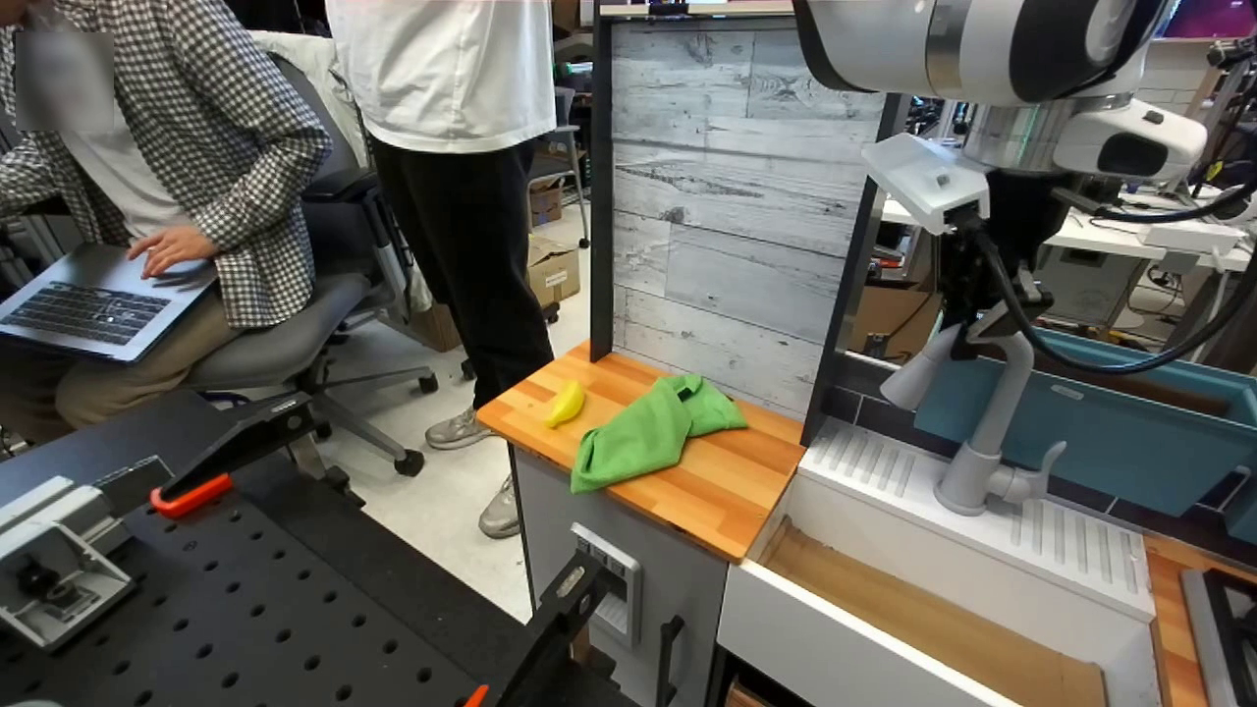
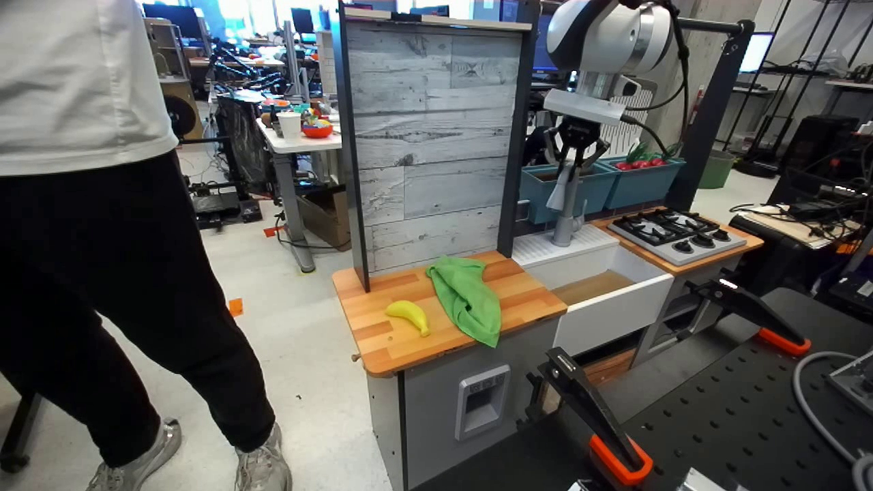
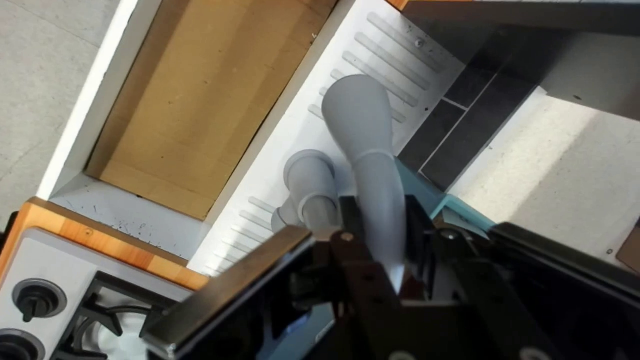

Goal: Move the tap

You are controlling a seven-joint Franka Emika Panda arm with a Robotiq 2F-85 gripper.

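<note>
The matte grey gooseneck tap point(image 1: 994, 412) stands upright on the white ridged ledge behind the sink point(image 1: 835, 628). Its side lever point(image 1: 1041, 476) is at its base. The tap also shows in an exterior view point(image 2: 567, 218) and from above in the wrist view point(image 3: 367, 125). Its flared spout points over the ledge toward the wood-pattern panel, not over the basin. My gripper point(image 1: 990, 324) is at the top of the arch. In the wrist view its fingers point(image 3: 382, 207) press against both sides of the tube, hiding part of the arch.
The grey wood-pattern panel point(image 1: 737, 196) rises beside the tap. Teal planters point(image 1: 1110, 432) stand close behind it. A stove point(image 2: 675, 235) lies on the basin's far side. A green towel point(image 1: 643, 432) and a yellow banana point(image 1: 567, 404) lie on the wooden counter.
</note>
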